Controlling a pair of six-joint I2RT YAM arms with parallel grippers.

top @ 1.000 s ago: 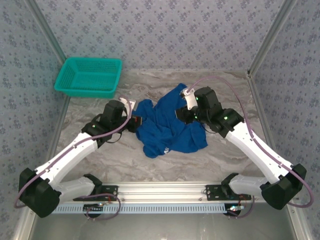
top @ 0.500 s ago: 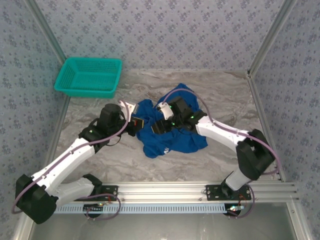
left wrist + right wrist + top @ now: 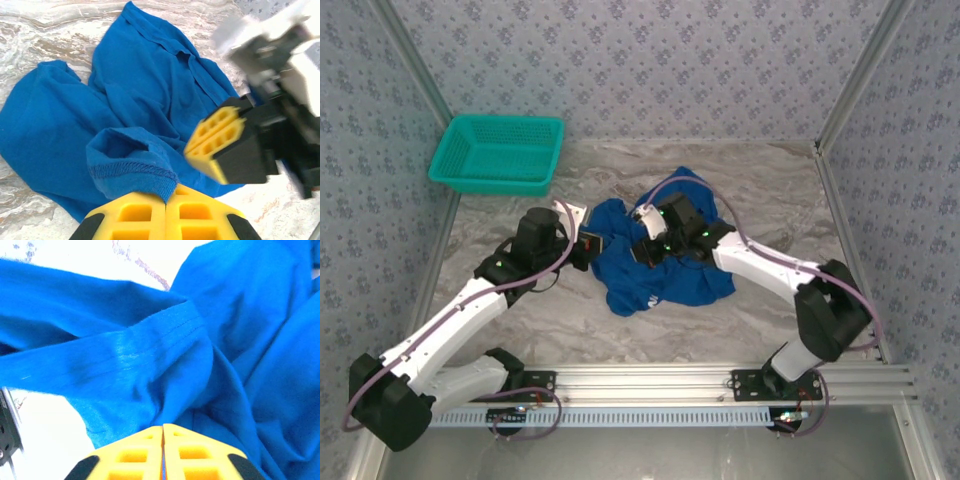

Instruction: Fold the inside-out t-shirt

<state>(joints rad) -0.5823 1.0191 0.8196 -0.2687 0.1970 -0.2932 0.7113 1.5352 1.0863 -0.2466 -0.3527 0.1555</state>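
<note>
The table [image 3: 775,215] is grey marble, and the blue t-shirt [image 3: 670,275] lies crumpled near its middle, just beyond the two arms. In the overhead view its long axis runs from about 7 o'clock to 1 o'clock. The broader, bunched end sits nearest the arm bases, and a narrower lobe points away toward 1 o'clock. Loose folds cross the whole garment and no part lies flat.

The left gripper [image 3: 592,245] reaches in from 8 o'clock to the shirt's 9 o'clock edge. In its wrist view the yellow pads are pressed together, pinching a stitched hem [image 3: 132,167] that curls up into a small open loop just ahead of the tips.

The right gripper [image 3: 643,252] comes in from 4 o'clock and rests over the middle of the cloth, close to the left one. Its wrist view shows the pads closed tight, with a raised fold of blue fabric drawn down into the seam between them, so it grips the shirt. A double-stitched edge runs across that fold.

At 10 o'clock in the far left corner, well apart from the shirt, stands a teal mesh basket [image 3: 490,184].
</note>
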